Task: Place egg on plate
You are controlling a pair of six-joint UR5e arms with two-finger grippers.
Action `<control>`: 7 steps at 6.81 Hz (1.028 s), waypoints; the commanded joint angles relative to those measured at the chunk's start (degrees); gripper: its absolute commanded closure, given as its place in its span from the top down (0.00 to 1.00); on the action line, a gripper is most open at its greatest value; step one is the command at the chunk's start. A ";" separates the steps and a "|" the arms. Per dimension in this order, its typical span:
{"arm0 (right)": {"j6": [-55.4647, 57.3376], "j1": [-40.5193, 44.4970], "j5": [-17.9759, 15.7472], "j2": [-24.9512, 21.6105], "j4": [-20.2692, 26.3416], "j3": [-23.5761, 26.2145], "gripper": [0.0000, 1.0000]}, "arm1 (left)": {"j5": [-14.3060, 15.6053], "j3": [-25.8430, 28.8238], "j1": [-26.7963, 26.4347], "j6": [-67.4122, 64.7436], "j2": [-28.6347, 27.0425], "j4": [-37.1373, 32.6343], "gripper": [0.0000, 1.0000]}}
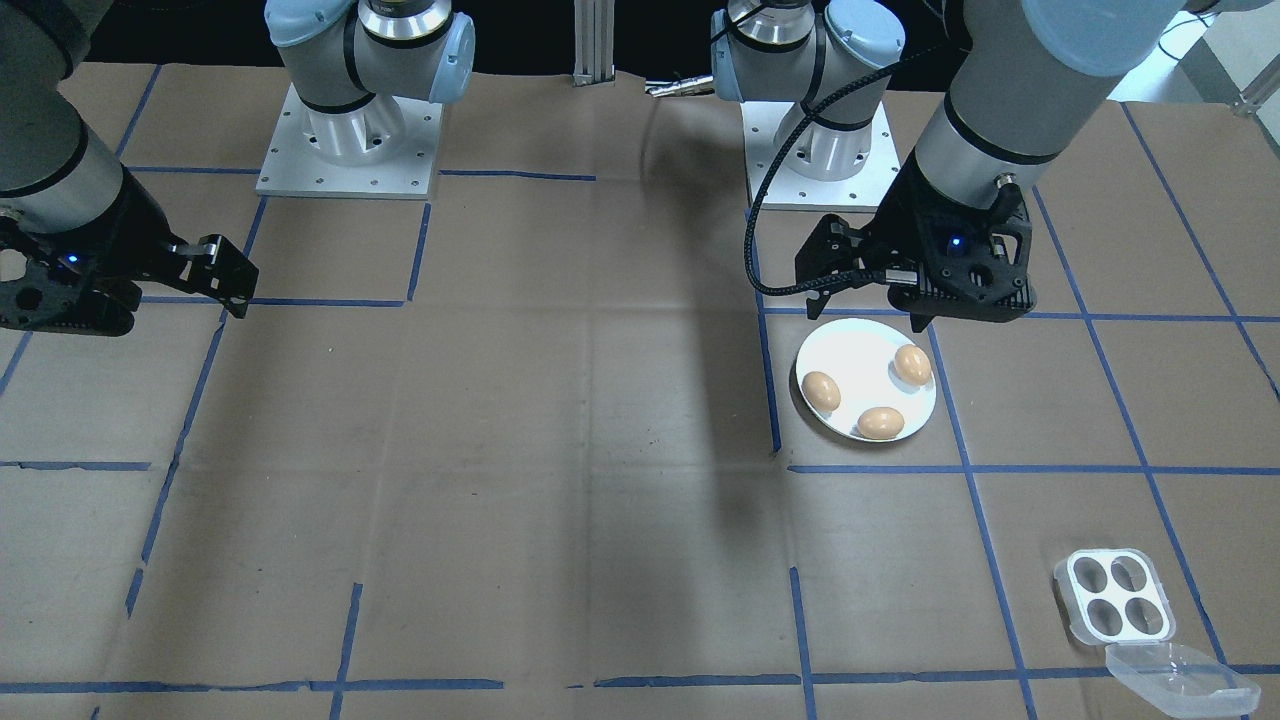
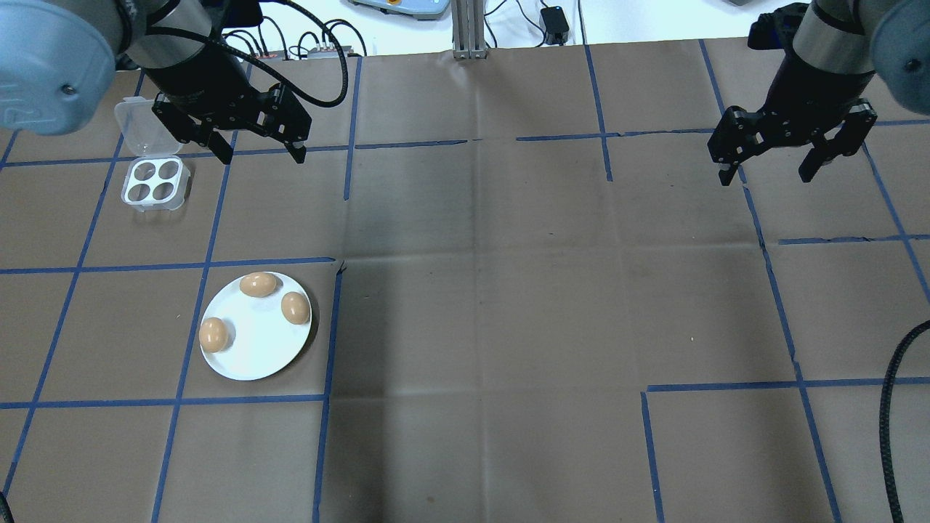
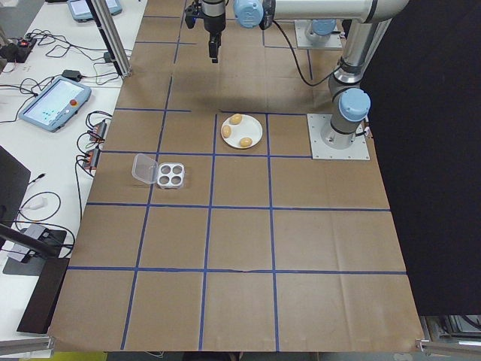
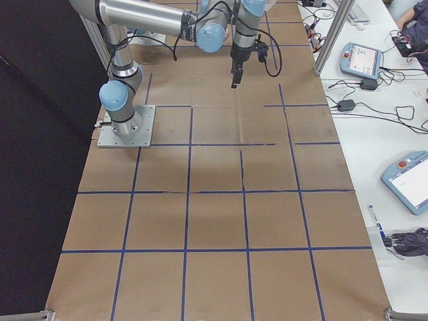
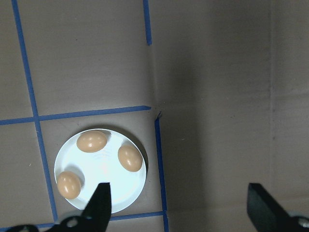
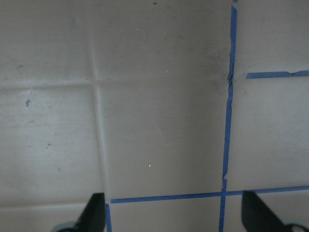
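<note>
The round white plate (image 2: pixel 254 345) lies on the brown paper at the table's left side, also visible in the front-facing view as the plate (image 1: pixel 862 362) and the left wrist view as the plate (image 5: pixel 102 166). Three brown eggs rest on it: one egg (image 2: pixel 258 284) at the far rim, one egg (image 2: pixel 294 307) to the right, one egg (image 2: pixel 213 335) to the left. My left gripper (image 2: pixel 261 154) hangs open and empty well above the table, beyond the plate. My right gripper (image 2: pixel 764 174) is open and empty over bare paper at the far right.
A small clear four-cup egg tray (image 2: pixel 152 181) with all cups vacant sits left of my left gripper, its lid (image 2: pixel 138 123) flipped open behind it. Blue tape lines grid the paper. Teach pendants and cables lie beyond the table's far edge.
</note>
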 commanded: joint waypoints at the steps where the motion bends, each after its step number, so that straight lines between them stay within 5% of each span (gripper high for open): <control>1: 0.00 0.00 0.00 0.00 0.00 0.00 1.00 | -0.22 0.11 -0.03 -0.06 -0.60 0.32 1.00; 7: 0.00 0.00 0.00 0.00 0.00 0.00 1.00 | 0.04 -0.07 0.06 -0.06 -0.78 0.32 0.99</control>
